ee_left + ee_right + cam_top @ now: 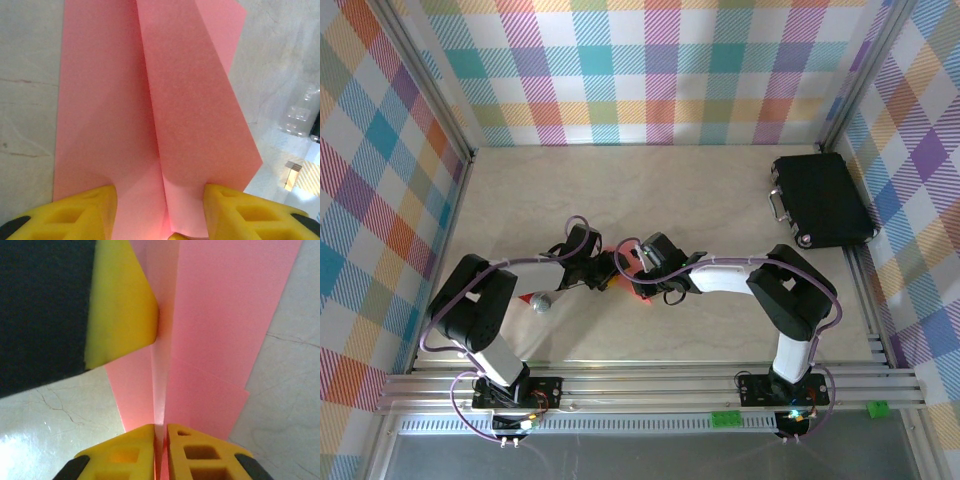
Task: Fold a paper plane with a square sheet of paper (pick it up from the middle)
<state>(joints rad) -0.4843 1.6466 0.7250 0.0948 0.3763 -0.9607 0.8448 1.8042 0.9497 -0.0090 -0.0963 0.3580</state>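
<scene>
The salmon-pink sheet of paper (640, 292) lies mid-table, folded into long panels with a raised centre ridge (162, 365). In the right wrist view my right gripper (160, 432) is shut on that upright ridge, its yellow fingers almost touching with the paper pinched between them. In the left wrist view my left gripper (160, 200) stands open, its yellow fingers (235, 210) spread on either side of the centre fold, with the paper (190, 100) running between and ahead of them. One left finger (120, 310) touches the ridge's side. From above, both grippers (600, 270) (632, 268) meet over the paper and hide most of it.
A black case (823, 200) with a metal handle lies at the back right by the wall. A small red object (527, 298) and a grey ball (542, 303) sit in the crook of the left arm. Checked walls enclose the table on three sides.
</scene>
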